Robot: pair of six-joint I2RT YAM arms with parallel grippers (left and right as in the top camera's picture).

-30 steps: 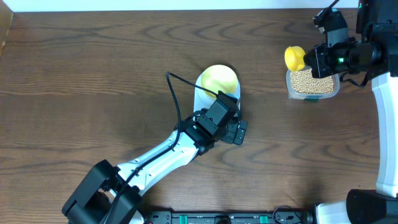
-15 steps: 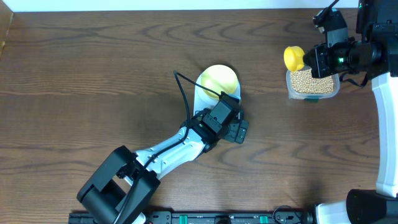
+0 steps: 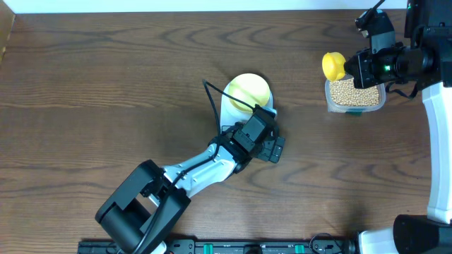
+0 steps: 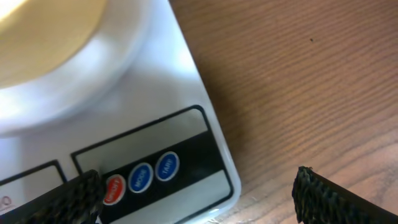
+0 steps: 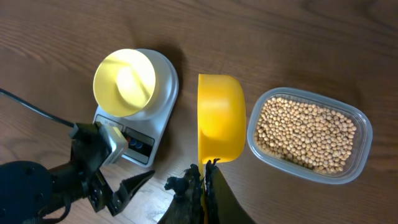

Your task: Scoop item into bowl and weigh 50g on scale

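The left gripper is hovering low over the front end of the white flat digital kitchen scale. Its black ribbed fingers are standing apart, one over the control panel and the other out over the dark brown wooden table. Right under that wrist camera, a black strip on the panel is showing three round buttons, one red and two blue. Each is carrying small white lettering, but it is too blurred for me to read, and so is the bit of print at the panel's left edge. The small round pale yellow bowl is sitting on the scale's round platform. Over on the right, the right gripper is clamping the handle of a bright yellow plastic scoop, holding it in the air just beside the clear rounded plastic tub. The small round tan beans are lying in a heap inside that tub, well apart from the bowl.
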